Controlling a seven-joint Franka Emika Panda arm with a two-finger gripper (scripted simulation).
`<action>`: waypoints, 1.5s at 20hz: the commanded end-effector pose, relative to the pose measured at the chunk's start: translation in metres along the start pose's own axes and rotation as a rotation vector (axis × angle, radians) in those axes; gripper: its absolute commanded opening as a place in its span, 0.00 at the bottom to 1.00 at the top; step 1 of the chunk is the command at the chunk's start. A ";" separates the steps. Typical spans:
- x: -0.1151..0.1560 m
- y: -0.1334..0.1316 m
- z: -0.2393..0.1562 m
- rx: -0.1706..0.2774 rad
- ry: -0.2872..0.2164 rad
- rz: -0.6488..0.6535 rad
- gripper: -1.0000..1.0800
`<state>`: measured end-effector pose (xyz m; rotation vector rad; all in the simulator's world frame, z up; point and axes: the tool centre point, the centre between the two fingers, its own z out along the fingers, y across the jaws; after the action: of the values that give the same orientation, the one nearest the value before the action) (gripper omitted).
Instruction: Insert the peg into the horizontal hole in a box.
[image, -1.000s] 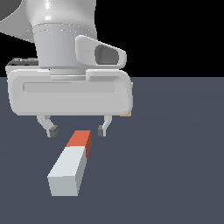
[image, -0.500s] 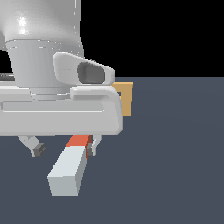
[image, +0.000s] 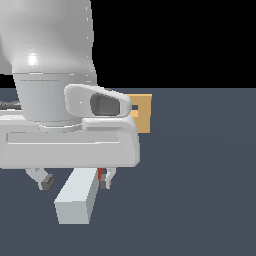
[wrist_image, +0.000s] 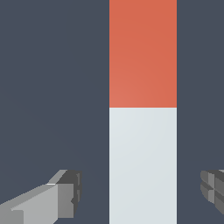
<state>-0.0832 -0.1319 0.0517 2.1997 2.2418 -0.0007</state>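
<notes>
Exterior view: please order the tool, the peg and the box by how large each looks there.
1. The tool and its pale body look largest, filling much of the exterior view's left.
2. The peg.
3. The box, mostly hidden behind the tool.
The tool and peg seem nearer the camera, so true sizes stay unsure.

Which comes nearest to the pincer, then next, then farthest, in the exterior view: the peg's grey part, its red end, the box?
1. The peg's grey part, directly between the open pincer's fingers.
2. The red end, just beyond, mostly hidden.
3. The box, farthest, behind the arm.
</notes>
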 end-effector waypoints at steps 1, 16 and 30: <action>0.000 -0.001 0.012 0.001 0.001 -0.001 0.96; 0.000 0.000 0.030 0.000 0.001 -0.001 0.00; 0.025 0.005 0.021 0.000 0.001 0.020 0.00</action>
<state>-0.0808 -0.1139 0.0269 2.2191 2.2266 -0.0022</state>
